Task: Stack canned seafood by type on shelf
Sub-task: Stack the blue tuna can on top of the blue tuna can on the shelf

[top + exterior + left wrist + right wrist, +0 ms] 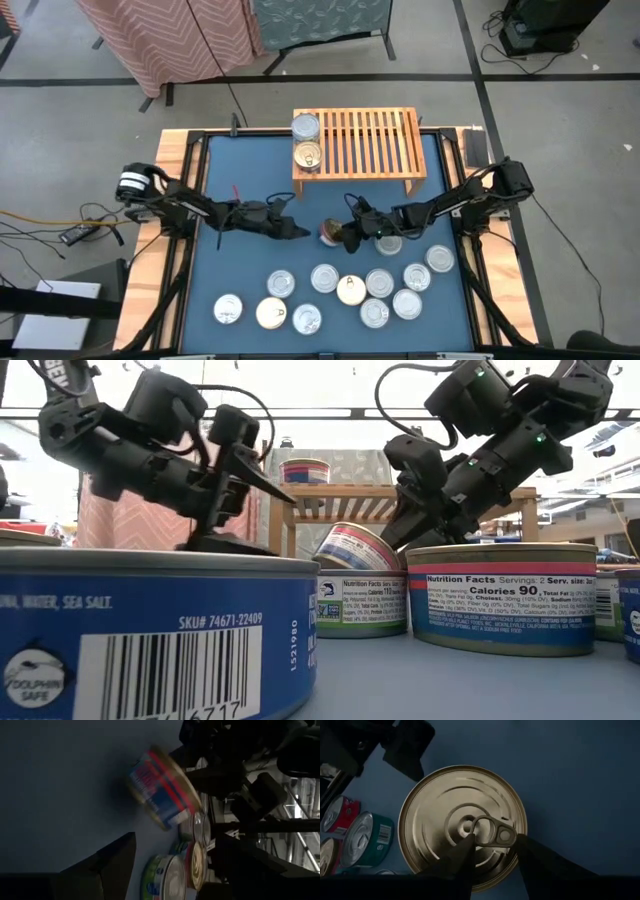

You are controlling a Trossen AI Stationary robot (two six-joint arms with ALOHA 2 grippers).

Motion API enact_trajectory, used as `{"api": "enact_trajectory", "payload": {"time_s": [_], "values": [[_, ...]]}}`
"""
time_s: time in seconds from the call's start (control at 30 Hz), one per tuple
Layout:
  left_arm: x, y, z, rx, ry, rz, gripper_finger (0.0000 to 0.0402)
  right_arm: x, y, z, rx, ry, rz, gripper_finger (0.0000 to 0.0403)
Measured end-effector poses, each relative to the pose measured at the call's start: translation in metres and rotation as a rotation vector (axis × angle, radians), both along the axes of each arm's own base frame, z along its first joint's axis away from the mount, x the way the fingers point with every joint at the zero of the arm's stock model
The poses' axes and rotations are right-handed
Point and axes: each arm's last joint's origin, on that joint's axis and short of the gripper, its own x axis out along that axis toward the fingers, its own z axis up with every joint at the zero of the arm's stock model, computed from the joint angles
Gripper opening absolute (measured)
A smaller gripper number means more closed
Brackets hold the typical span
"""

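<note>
A tin with a gold lid and a red and blue label stands tilted mid-table, its lid turned toward my right arm. My right gripper is at that lid, its fingers narrowly apart. Just to the tin's left, my left gripper is open and touches nothing. The light-wood shelf stands at the far side and carries one silver-topped and one gold-topped tin at its left end. Several more tins lie flat on the near half of the table. My right gripper has its fingertips on the tin's gold lid, one at each end of the pull tab, which lies between them. It comes slanting down from the table's right. The tin is tipped up; another tin in front hides its lower edge in the low view.
The flat tins crowd the near half of the blue mat right in front of and beside the right gripper. Most of the shelf's slatted top is bare. Black rails border the mat.
</note>
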Motion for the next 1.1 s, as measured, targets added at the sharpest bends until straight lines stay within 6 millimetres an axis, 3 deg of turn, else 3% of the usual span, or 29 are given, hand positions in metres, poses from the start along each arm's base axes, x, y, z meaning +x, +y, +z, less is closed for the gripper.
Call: {"api": "enact_trajectory", "payload": {"time_s": [0.2,0.3,0.43,0.57,0.8,0.97,1.1], "values": [[0.030,-0.003,-0.001,-0.053,-0.007,0.013,0.0277,0.000,-0.001,0.000,-0.001,-0.003,-0.004,0.0148],[0.036,-0.006,-0.008,-0.135,0.025,0.008,0.0277,0.001,-0.001,0.001,-0.010,-0.008,-0.011,0.0148],[0.027,-0.009,-0.019,-0.242,0.073,0.106,0.0277,0.000,-0.002,0.001,-0.024,-0.010,-0.028,0.0148],[0.020,-0.009,-0.019,-0.335,0.011,0.219,0.0277,0.001,-0.002,0.001,-0.033,-0.015,-0.031,0.0148],[0.031,-0.012,-0.010,-0.365,-0.023,0.178,0.0277,0.001,-0.002,0.002,-0.055,-0.024,-0.024,0.0148],[0.013,-0.008,-0.021,-0.384,-0.010,0.184,0.0277,0.008,0.009,0.015,-0.048,-0.156,0.130,0.0148],[0.000,-0.008,-0.026,-0.444,-0.024,0.212,0.0277,0.006,0.015,0.002,-0.035,-0.077,0.167,0.0142]]}}
